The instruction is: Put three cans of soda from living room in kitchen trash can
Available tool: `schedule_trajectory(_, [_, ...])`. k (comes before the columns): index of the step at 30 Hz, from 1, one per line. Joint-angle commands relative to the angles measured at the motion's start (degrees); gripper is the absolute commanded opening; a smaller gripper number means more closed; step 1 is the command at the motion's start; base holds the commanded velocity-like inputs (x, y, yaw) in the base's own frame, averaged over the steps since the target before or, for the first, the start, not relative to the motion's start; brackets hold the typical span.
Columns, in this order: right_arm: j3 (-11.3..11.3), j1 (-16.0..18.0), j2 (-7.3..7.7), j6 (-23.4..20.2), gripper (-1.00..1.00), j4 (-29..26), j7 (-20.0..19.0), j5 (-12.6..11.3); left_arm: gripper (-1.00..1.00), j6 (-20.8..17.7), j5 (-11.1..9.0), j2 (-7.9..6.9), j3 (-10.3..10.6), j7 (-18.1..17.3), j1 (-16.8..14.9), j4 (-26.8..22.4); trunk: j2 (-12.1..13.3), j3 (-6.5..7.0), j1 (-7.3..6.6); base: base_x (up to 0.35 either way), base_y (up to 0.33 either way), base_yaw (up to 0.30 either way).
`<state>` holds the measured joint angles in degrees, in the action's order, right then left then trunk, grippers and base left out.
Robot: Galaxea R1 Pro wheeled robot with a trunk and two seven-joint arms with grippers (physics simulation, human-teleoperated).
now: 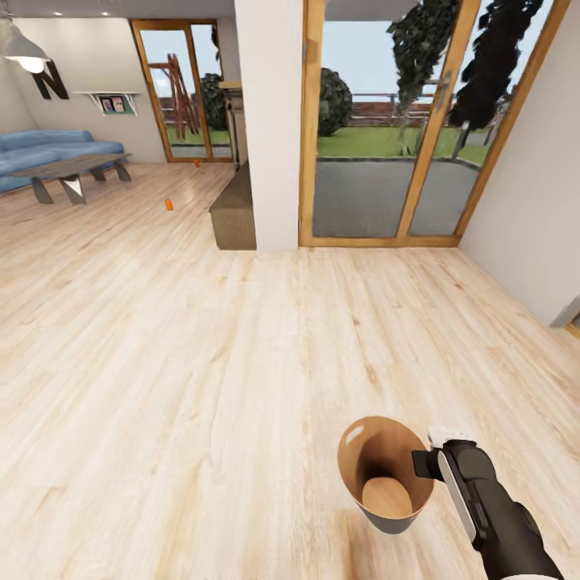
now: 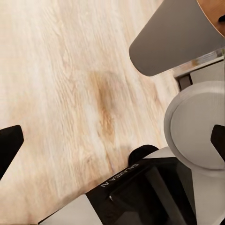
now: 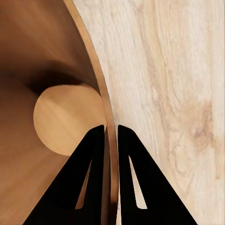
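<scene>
The tash can (image 1: 385, 475), grey outside with a copper rim and a brown inside, hangs tilted just above the wood floor in front of me. My right gripper (image 1: 424, 465) is shut on its rim; in the right wrist view the two black fingers (image 3: 93, 154) pinch the rim wall of the tash can (image 3: 65, 117), one inside and one outside. Two orange cans of soda lie far off on the living room floor, one (image 1: 168, 205) near the coffee table and one (image 1: 196, 163) by the far door. My left gripper (image 2: 112, 145) is open, off to the left of the tash can.
A white pillar (image 1: 270, 121) and a low brown bench (image 1: 235, 211) stand ahead, with glass doors (image 1: 387, 129) to the right. The blue sofa (image 1: 40, 153) and grey coffee table (image 1: 72, 171) are at the far left. Open wood floor lies between.
</scene>
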<state>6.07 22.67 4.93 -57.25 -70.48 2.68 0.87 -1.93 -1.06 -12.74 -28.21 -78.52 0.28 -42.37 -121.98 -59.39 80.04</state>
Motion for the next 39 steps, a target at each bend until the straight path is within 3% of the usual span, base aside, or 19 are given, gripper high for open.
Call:
schedule_trajectory(1, [0.00,0.01,-0.01,0.03,-1.00,-0.01,-0.31,-0.60,1.00,0.00,0.00,0.00,0.00,0.01,0.00,0.00,0.00,0.00,0.00,0.000,0.000,0.291])
schedule_trajectory(17, [0.00,0.01,-0.01,0.03,-1.00,-0.01,-0.31,-0.60,1.00,0.00,0.00,0.00,0.00,0.03,0.00,0.00,0.00,0.00,0.00,0.016,0.000,0.291])
schedule_trajectory(24, [0.00,0.01,-0.01,0.03,-1.00,-0.01,-0.31,-0.60,1.00,0.00,0.00,0.00,0.00,0.00,0.01,0.00,0.00,0.00,0.00,0.293,0.000,0.242])
schedule_trajectory(39, [0.00,0.01,-0.01,0.03,-1.00,-0.01,-0.31,-0.60,1.00,0.00,0.00,0.00,0.00,0.00,0.01,0.00,0.00,0.00,0.00,0.345,0.000,0.015])
